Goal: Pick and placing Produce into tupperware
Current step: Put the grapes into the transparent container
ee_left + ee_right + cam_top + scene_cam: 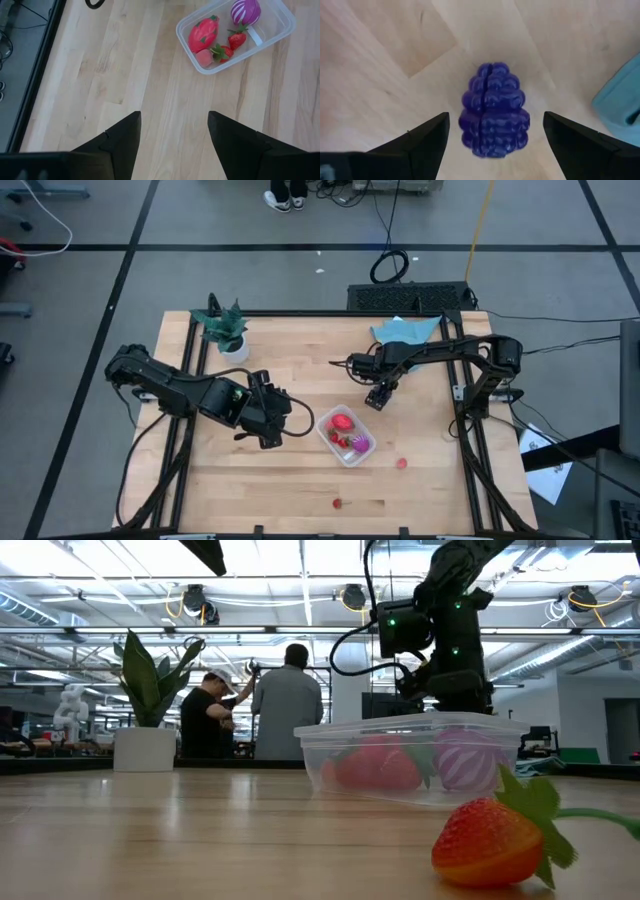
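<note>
table (300, 370): light wood butcher-block top, black frame rails on both sides; everything below is placed relative to the tupperware
my left arm: comes in from the table's left edge, wrist ends just left of the tupperware
my right arm: reaches in from the right edge, wrist ends up-right of the tupperware, toward the far edge
potted plant (226, 330): green leaves in a white pot, well apart from the tupperware, toward the far-left corner
blue cloth (405, 330): at the far edge, well beyond the tupperware, right of centre
tupperware (346, 436): clear tub with rounded corners, sits flat near table centre, angled to the table edges, no lid on it
my left gripper (174, 131): jaws apart with nothing between them, only bare wood; hovers left of the tupperware, which shows ahead of my fingers
my right gripper (496, 131): jaws spread wide, one on each side of the purple berry, not touching it
large red piece (203, 32): inside the tupperware, at the end nearer the plant
magenta striped piece (245, 11): inside the tupperware, at the opposite end
purple berry (493, 110): dark, bumpy, lies on the wood between my right fingers, up-right of the tupperware, near the cloth
strawberries in tub (238, 39): two small red ones with green tops, inside the tupperware, between the two bigger pieces
pink berry (203, 58): inside the tupperware, touching the large red piece
loose strawberry (338, 503): on the wood, near-side of the tupperware, close to the front edge
loose red berry (402, 463): on the wood, just right and near-side of the tupperware
</note>
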